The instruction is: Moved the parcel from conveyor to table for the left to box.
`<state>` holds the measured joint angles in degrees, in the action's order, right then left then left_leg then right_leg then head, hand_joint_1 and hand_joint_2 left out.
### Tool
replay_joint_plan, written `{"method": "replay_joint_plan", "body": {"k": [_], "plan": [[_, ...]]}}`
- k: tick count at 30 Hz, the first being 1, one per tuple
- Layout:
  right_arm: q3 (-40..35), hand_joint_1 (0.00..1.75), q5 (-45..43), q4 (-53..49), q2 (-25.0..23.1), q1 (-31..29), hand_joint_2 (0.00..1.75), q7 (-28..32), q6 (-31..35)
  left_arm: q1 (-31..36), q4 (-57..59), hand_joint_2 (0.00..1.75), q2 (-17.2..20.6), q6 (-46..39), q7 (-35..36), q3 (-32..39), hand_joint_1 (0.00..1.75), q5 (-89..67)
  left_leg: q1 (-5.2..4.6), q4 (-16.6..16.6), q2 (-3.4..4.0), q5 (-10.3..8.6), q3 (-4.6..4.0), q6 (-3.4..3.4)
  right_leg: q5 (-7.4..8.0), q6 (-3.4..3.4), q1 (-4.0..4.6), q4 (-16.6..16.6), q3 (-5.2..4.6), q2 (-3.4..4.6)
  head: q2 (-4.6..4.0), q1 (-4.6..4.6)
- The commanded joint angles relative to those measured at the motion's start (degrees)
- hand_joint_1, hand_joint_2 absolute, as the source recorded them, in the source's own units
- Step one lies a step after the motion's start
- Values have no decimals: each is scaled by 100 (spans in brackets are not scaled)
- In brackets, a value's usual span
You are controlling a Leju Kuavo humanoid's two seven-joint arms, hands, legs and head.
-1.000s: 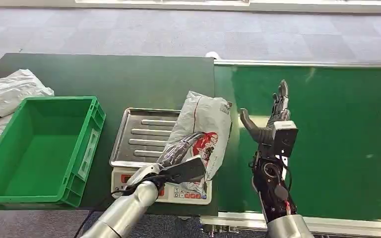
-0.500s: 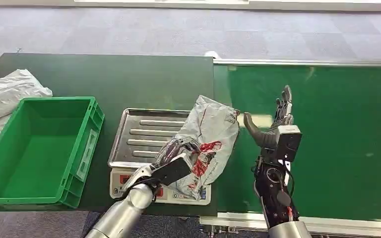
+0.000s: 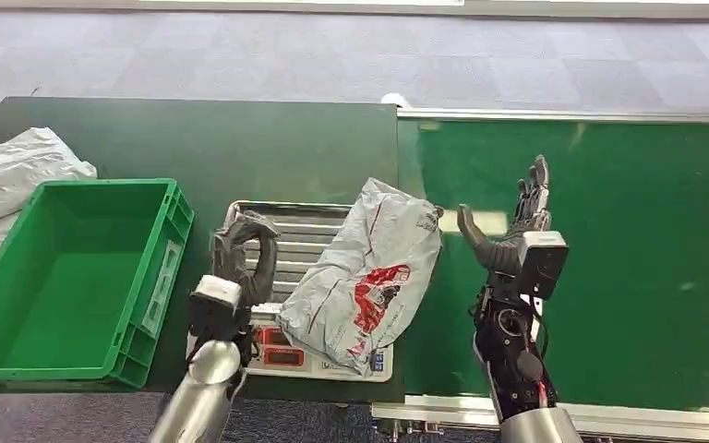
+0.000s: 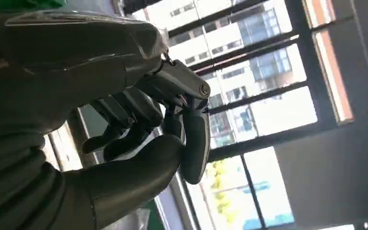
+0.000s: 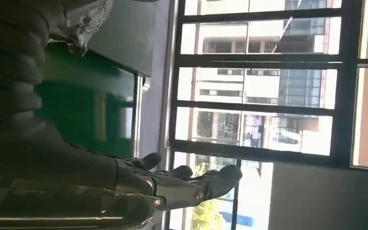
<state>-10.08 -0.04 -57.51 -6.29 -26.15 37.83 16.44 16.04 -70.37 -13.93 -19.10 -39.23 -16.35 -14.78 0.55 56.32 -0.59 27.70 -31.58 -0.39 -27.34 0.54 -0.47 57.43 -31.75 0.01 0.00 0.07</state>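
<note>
Head view: the grey parcel [image 3: 365, 277], a crumpled plastic mailer with red print, lies across the right side of the steel-topped weighing scale [image 3: 268, 249], its right edge hanging over toward the green conveyor belt [image 3: 609, 258]. The scale stands on the dark green tabletop [image 3: 222, 148], just right of the green crate [image 3: 74, 277]. The left hand [image 3: 240, 263] hovers above the scale's left part, beside the parcel and apart from it, fingers curled inward on nothing. The right hand [image 3: 517, 226] is raised over the conveyor belt just right of the parcel, released, fingers straight and thumb spread. More grey mailers [image 3: 9, 175] lie on the tabletop left of the crate.

Left wrist view: the left hand [image 4: 148, 124] has its dark fingers bent in toward the thumb, nothing between them; windows lie behind.

Right wrist view: the right hand [image 5: 182, 182] is stretched flat, holding nothing, the conveyor belt [image 5: 100, 100] behind it and a corner of the parcel [image 5: 86, 19] beyond.
</note>
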Motion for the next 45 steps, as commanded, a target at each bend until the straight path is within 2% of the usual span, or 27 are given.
{"method": "replay_joint_plan", "body": {"k": [1, 3, 4, 5, 6, 8, 11, 15, 19, 22, 25, 28, 30, 36, 45], "plan": [[-40, 0, -106, 657, 9, -465, 175, 71, 43, -157, -786, 175, 484, -669, -77, 123, 175, 295, -1, -2, 20, -3, -3, 0, 8, -2, 0, -1, -10, 15, 0, 0], [-60, 0, -140, 717, 48, -488, 175, 96, 10, -140, -652, 175, 685, 109, -77, -47, 175, 551, -2, -7, 30, -4, -2, 0, 12, -3, -1, -4, -11, 24, 0, 2], [-60, 0, -140, 717, 48, -488, 175, 96, 10, -140, -652, 175, 685, 109, -77, -47, 175, 551, -3, -8, 28, -3, 2, 0, 9, -2, -2, -4, -6, 24, 0, 0], [-64, 0, -156, 737, 59, -499, 175, 111, -22, -113, -556, 175, 783, 505, -77, -246, 66, 492, -4, -8, 23, -2, 3, 0, 7, -2, -3, -4, -4, 19, 0, 2], [-72, 0, -163, 736, 74, -498, 175, 121, -59, -113, -502, 175, 821, 816, -77, -438, 0, 318, -2, -10, 22, -5, 2, 0, 10, -3, -1, -8, -5, 17, 0, 0], [-95, 0, -161, 743, 98, -518, 175, 129, -122, -131, -479, 175, 812, 1320, -77, -772, 0, 94, -3, -11, 8, -8, 0, 0, 8, -3, -1, -8, -5, 3, 0, 0], [-103, 0, -155, 761, 104, -536, 175, 127, -137, -130, -522, 175, 836, 1598, 12, -1076, 0, -163, -3, -7, 12, -5, -3, 3, 7, 0, -2, -8, -5, 6, 0, 2], [-91, 0, -135, 628, 169, -408, 175, 114, -146, 140, -115, 175, 859, 1839, 850, -1781, 0, -1357, -1, -5, -6, -6, -5, 1, 3, -1, -1, -7, -3, -11, 0, 2], [-87, 0, -133, 617, 174, -396, 175, 113, -153, 163, -44, 175, 808, 1839, 865, -1789, 0, -1376, -3, -4, -4, -5, -6, 0, 2, -1, -4, -4, -8, -8, 0, 0], [-48, 0, -84, 646, 163, -387, 175, 88, -102, 522, 590, 175, 736, 1913, 1553, -2038, 0, -2226, -2, -5, 4, -5, -3, 0, 4, -2, -2, -6, -7, -2, 0, 2], [3, 0, -49, 725, 186, -381, 175, 121, -114, 871, 1458, 175, 541, 2173, 1872, -2103, 0, -2458, -3, -4, -15, -8, -5, 1, 2, -1, -3, -5, -6, -18, 0, 0], [29, 0, -40, 743, 180, -380, 175, 144, -130, 937, 1664, 175, 490, 2139, 1813, -2070, 0, -2494, -2, -3, -5, -6, -3, 2, 3, 0, -2, -6, -5, -7, 0, 2], [77, 0, -5, 794, 160, -423, 175, 138, -135, 1092, 2031, 175, 432, 2475, 2295, -2093, 0, -2611, -3, -5, 6, -7, -5, 2, 8, -4, -3, -9, -9, -2, 0, 0], [163, 0, 98, 831, 70, -510, 175, -33, -51, 1317, 2850, 175, 279, 2345, 2875, -1961, 0, -2871, -3, -5, 12, -8, -8, 0, 12, -5, -3, -6, -15, 4, 0, 0], [252, 0, 108, 869, 72, -439, 175, 45, 13, 1404, 3157, 175, 203, 2288, 2905, -1898, 0, -2933, -3, -11, 14, -14, 12, 1, 19, -5, -3, -11, 8, 12, 0, 0]]}}
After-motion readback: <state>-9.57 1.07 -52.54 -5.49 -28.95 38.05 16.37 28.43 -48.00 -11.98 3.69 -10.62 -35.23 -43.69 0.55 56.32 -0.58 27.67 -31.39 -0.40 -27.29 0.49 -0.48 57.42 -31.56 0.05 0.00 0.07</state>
